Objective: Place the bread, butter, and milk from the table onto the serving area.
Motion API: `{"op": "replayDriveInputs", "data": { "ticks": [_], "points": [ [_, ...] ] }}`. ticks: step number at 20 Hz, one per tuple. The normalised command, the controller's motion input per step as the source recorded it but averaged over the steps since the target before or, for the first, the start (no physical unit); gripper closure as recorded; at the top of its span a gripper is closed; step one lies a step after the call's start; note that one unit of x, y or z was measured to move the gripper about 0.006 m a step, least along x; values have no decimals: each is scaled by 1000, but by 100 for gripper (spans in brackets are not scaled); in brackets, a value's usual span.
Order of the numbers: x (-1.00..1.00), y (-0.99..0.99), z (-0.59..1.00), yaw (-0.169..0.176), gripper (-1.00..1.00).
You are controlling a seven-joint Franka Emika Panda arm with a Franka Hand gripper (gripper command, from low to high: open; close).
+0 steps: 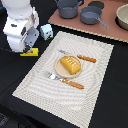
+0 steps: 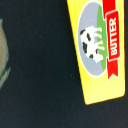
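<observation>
The bread (image 1: 70, 64) lies on the round tan plate (image 1: 59, 71) on the striped beige serving area (image 1: 90, 90). The milk (image 1: 46, 31) stands upright on the black table (image 1: 100, 117) just off the mat's far left corner. The butter (image 1: 30, 51) lies flat on the table at the exterior view's left of the mat, partly covered by my arm. In the wrist view the butter (image 2: 100, 47) shows its yellow face with a cow label, right below the camera. My gripper (image 1: 27, 48) hangs over the butter; its fingers are hidden, so I cannot tell how they stand.
A fork (image 1: 52, 76) and one wooden-handled knife (image 1: 86, 58) (image 1: 73, 83) lie around the plate. A pinkish-brown board (image 1: 112, 31) at the back carries grey pots (image 1: 68, 7) (image 1: 92, 16) and a bowl (image 1: 123, 16).
</observation>
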Motion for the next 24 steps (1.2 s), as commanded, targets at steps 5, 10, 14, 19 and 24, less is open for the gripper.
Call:
{"op": "replayDriveInputs", "data": {
  "ticks": [5,10,14,19,24],
  "points": [
    [-129,-39,-275,172,-100],
    [-87,-129,-196,122,-100],
    [-18,-209,-172,45,-100],
    [-1,-206,-223,18,-100],
    [-1,-178,-147,16,100]
  ]
}}
